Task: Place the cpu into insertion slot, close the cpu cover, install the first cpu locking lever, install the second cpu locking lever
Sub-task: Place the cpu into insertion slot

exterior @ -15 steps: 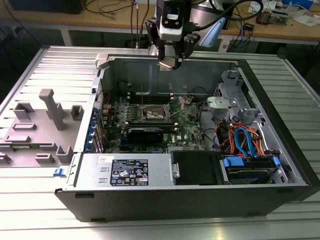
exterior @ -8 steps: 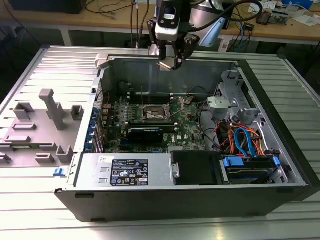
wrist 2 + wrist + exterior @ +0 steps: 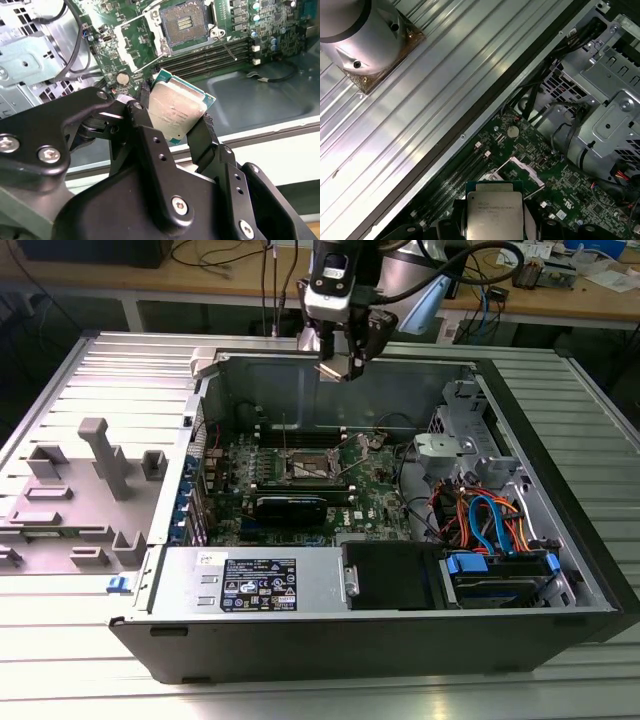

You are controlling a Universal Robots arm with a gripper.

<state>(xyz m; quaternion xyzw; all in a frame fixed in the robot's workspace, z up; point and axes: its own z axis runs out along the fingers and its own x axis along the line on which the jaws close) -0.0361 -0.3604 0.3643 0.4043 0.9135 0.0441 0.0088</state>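
My gripper (image 3: pixel 347 358) hangs above the far wall of the open computer case (image 3: pixel 330 660), shut on the cpu (image 3: pixel 338 370). In both wrist views the cpu (image 3: pixel 175 111) (image 3: pixel 492 212) is a square chip with a dull silver top and green edge, clamped between the black fingers (image 3: pixel 142 112). The insertion slot (image 3: pixel 182 24) (image 3: pixel 305 468) lies below on the green board, dark, uncovered and with nothing in it. Beside it the cpu cover (image 3: pixel 124 50) is swung open, a silvery frame. Thin lever rods stick out near the socket.
A long black card (image 3: pixel 290 507) lies in front of the socket. At the exterior view's right stands a metal drive cage (image 3: pixel 455 445) with orange and blue cables (image 3: pixel 490 520). The power supply (image 3: pixel 260 585) fills the left of the case front. Grey fixtures (image 3: pixel 95 455) stand on the ribbed table.
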